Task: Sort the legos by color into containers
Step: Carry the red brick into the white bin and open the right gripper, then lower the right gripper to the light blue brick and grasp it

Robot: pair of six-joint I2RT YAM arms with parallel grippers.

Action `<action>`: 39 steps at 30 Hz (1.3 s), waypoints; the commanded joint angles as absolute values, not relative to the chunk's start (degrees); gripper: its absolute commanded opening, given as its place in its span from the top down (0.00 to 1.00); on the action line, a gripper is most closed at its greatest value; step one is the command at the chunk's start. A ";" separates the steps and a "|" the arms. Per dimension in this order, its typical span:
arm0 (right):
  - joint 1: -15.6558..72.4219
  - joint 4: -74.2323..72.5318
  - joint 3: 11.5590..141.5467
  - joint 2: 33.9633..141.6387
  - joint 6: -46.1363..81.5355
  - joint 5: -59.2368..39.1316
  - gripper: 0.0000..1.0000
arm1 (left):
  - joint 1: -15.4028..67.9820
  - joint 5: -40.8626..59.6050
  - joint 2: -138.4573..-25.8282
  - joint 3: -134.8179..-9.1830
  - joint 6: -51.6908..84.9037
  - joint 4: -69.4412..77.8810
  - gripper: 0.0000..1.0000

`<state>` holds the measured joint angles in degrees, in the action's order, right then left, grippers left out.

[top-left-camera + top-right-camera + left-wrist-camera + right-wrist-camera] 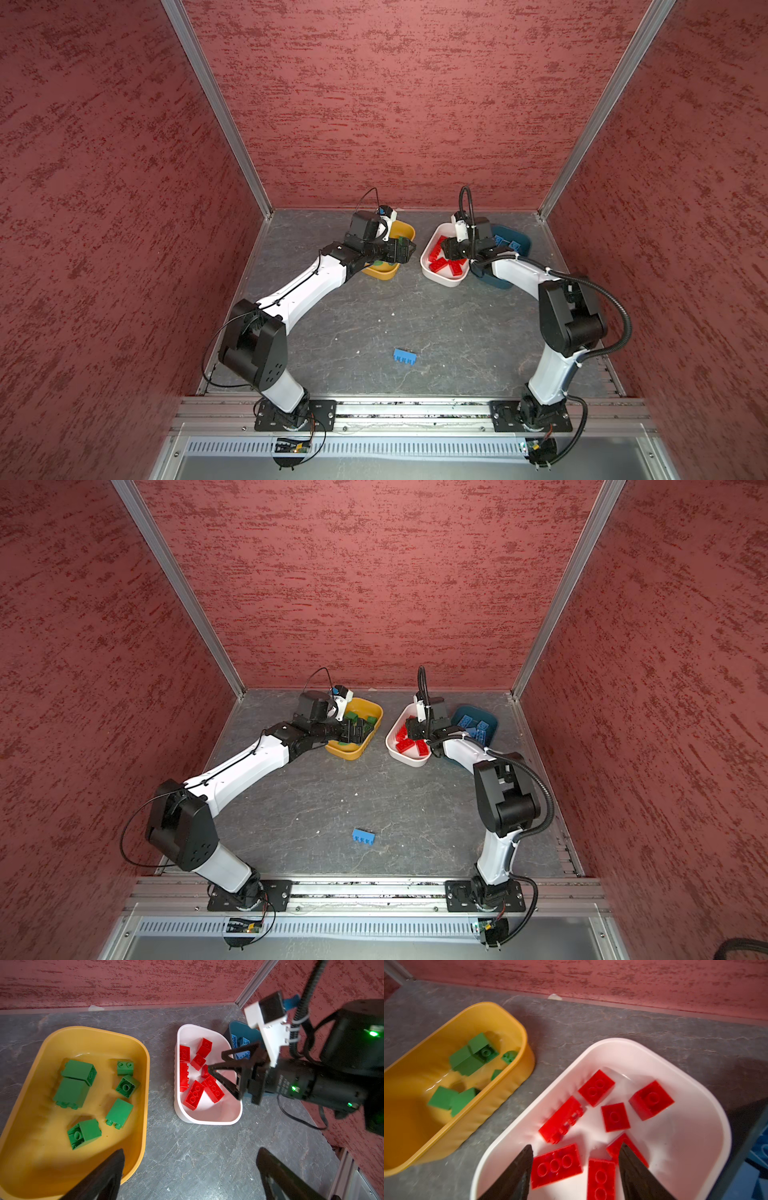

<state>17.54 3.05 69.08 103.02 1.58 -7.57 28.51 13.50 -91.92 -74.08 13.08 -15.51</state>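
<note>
At the back of the grey table stand three containers: a yellow tub (382,274) with several green legos (79,1072), a white tub (440,282) with several red legos (556,1164), and a dark teal tub (524,245) with blue legos (505,241). One blue lego (404,357) lies alone on the table near the front. My left gripper (191,1150) hovers wide open and empty over the yellow tub's near edge. My right gripper (576,1145) hangs open over the white tub, with red legos lying loose below its fingers.
Red textured walls close in the table on three sides. An aluminium rail (415,409) with both arm bases runs along the front. The right arm's forearm (515,270) crosses over the teal tub.
</note>
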 commanded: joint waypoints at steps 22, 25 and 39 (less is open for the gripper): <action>51.22 25.77 55.52 85.94 -27.09 -20.01 0.18 | 16.87 -2.94 -74.18 -52.19 31.40 -6.92 0.01; 54.23 26.72 54.88 86.41 -26.41 -19.07 0.17 | 16.86 -2.72 -73.34 -51.32 31.64 -7.31 0.01; 59.75 28.83 55.81 94.30 -31.09 -12.94 0.12 | 15.73 -3.69 -69.39 -46.92 33.05 -7.95 0.01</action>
<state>58.48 26.44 54.81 92.79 -27.20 -14.33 16.23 -3.07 -70.85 -48.12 32.75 -8.51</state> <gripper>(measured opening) 0.880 0.994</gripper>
